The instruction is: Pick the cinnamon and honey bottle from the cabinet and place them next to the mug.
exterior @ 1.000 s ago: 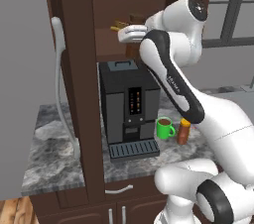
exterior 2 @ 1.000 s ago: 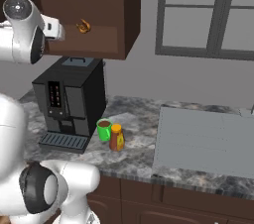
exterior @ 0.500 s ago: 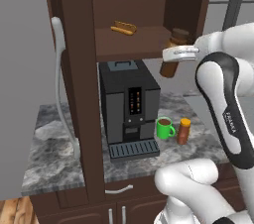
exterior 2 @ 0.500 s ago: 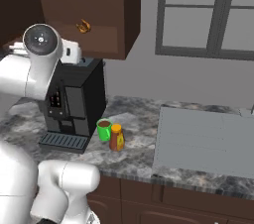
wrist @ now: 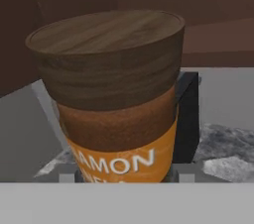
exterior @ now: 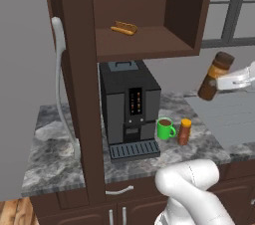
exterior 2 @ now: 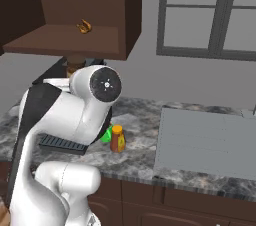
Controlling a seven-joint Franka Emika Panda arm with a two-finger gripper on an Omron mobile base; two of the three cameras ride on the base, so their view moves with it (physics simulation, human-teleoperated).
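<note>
gripper clamps the cinnamon tilted in mid-air (its fingertips hidden); mug mostly behind the arm.

My arm swings right, out of the cabinet, and the cinnamon in my gripper now hangs tilted above the counter's right side.

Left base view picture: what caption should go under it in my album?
Gripper carries the tilted cinnamon out of the cabinet, up and to the right of the honey bottle beside the mug.
</note>
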